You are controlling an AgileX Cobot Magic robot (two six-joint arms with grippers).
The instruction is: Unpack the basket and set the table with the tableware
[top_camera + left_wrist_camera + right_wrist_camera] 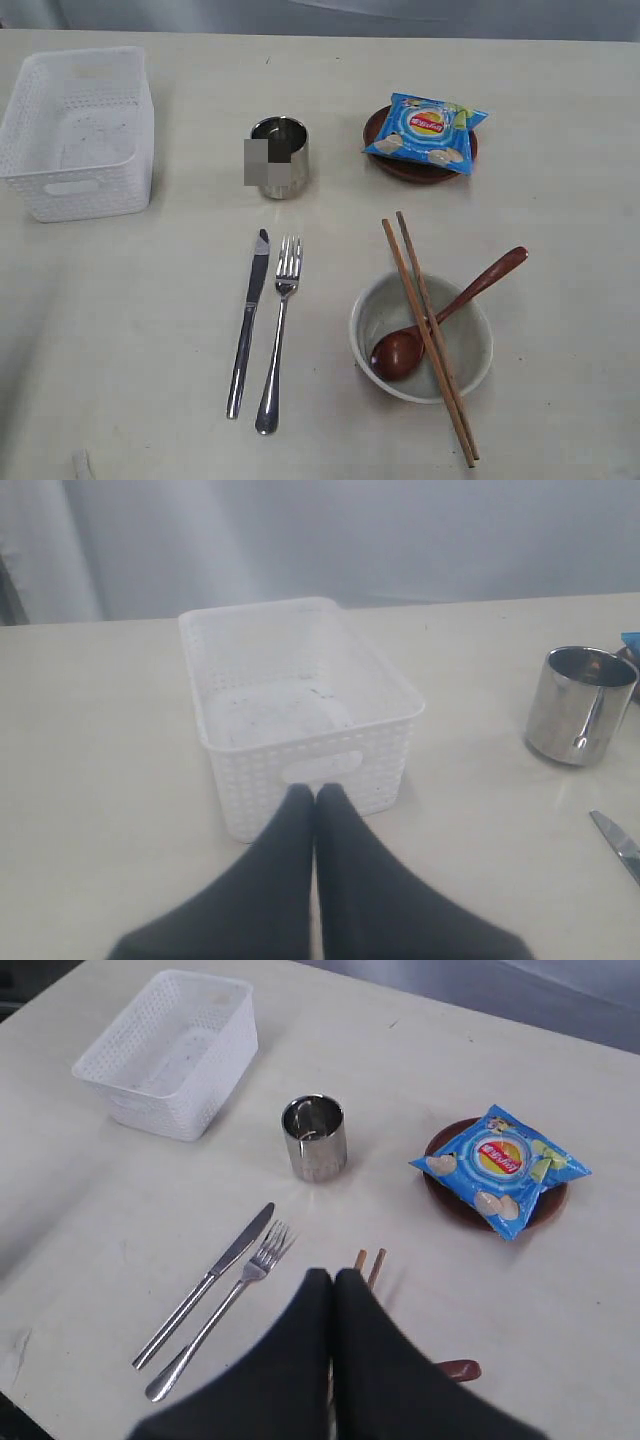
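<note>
White lattice plastic forms the basket (88, 196), which is seen empty on the left arm's side of the tabletop (120, 340). It is judged light and slightly springy, and is best taken at the rim or a slot handle.

The tableware is laid out well apart from it. The steel cup (280, 157) stands upright near the middle. It is judged rigid, smooth and likely slippery, so a pinch over its lip is favoured.

The knife (248, 325) and fork (278, 335) lie flat, just beside each other. They are thin and hard to get under, and would be gripped across the handle.

The off-white bowl (362, 335) is judged heavier and breakable, and its rim offers the only hold. The wooden spoon (470, 290) rests inside it and the chopsticks (425, 320) are laid across it. Both are light, stiff and easily rolled.

The dark plate (415, 176) is largely covered by a blue chip bag (428, 130).

The left gripper (315, 792) is clenched with nothing between its fingers, near the basket's handle wall. The right gripper (333, 1275) is likewise clenched and empty, above the chopstick ends.
</note>
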